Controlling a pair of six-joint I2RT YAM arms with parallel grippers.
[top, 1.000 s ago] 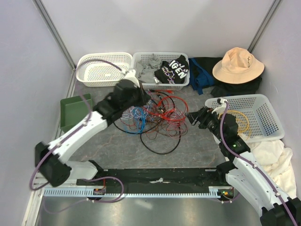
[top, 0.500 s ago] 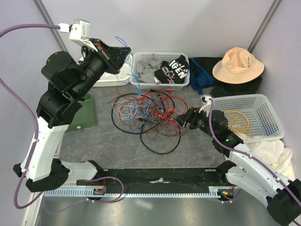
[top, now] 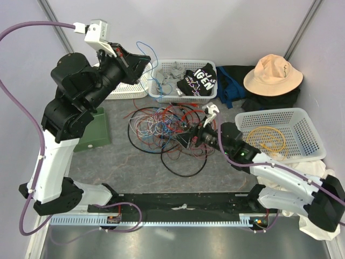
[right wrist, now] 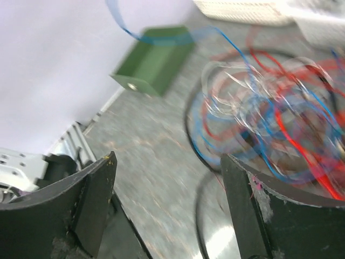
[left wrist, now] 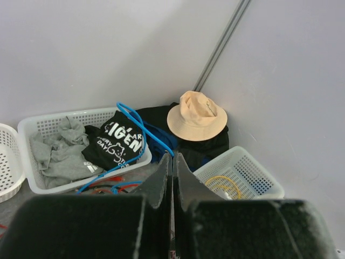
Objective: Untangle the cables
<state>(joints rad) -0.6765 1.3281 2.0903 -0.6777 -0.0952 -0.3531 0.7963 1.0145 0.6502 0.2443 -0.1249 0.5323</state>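
While my left hand (left wrist: 172,163) pinches a blue cable (left wrist: 125,106) up high, my right hand (right wrist: 170,197) is spread wide. It is by the cables (top: 167,129).

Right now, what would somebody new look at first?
Probably the messy tangle of cables in the middle of the table. Next, the left arm's end effector, high in the air, shut on a blue cable that trails down toward the pile. A tan hat sits in the far right corner.
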